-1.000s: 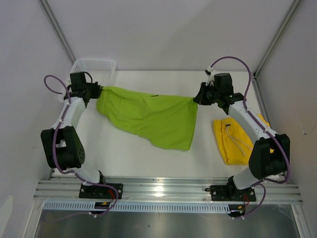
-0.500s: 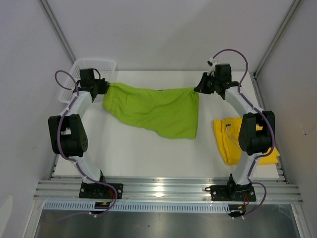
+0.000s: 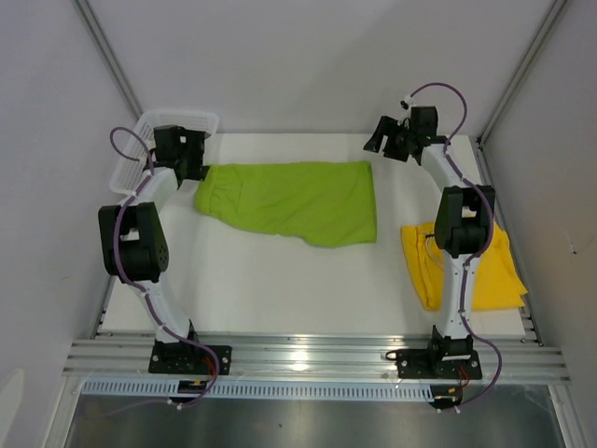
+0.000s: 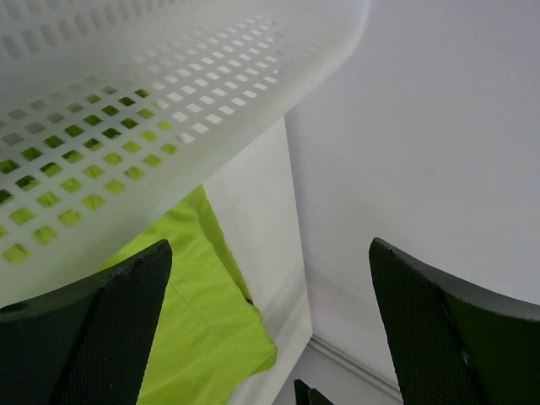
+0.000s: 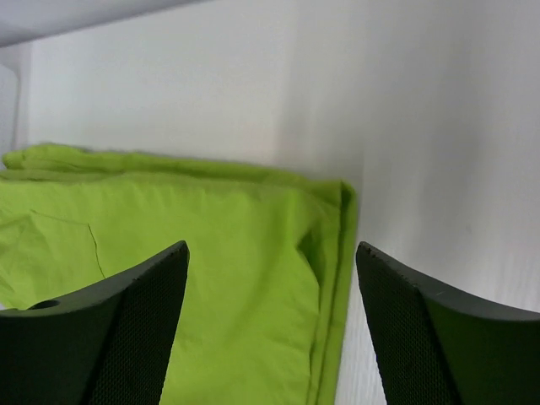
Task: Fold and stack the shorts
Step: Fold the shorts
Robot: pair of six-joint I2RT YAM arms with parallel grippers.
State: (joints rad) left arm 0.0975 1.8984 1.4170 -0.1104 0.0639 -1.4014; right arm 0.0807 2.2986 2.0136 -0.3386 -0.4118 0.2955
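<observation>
Layout step for the first pair. The left end effector [image 3: 189, 152] and the right end effector [image 3: 383, 140] are both standing released, fingers spread wide and nothing lying between them in either wrist view. The lime green shorts [image 3: 289, 201] are lying flattened on the desk [image 3: 280, 280], spanning the gap between the 2 end effectors: 1 end is resting just beside and below the left end effector, the other just below the right end effector, and neither is touching the fabric. The white mesh basket [image 3: 166, 121] is sitting directly behind the left end effector and is filling the top of the left wrist view. The yellow shorts [image 3: 499, 280] are lying bunched well apart from the right end effector, back beside that arm's lower links. Judged from this layout, spreading is finishing and folding is coming next: both end effectors are needing to drop onto matching points of 1 edge, clench, and carry it across the cloth, keeping the layers aligned; the yellow pair is awaiting the same treatment before stacking.
</observation>
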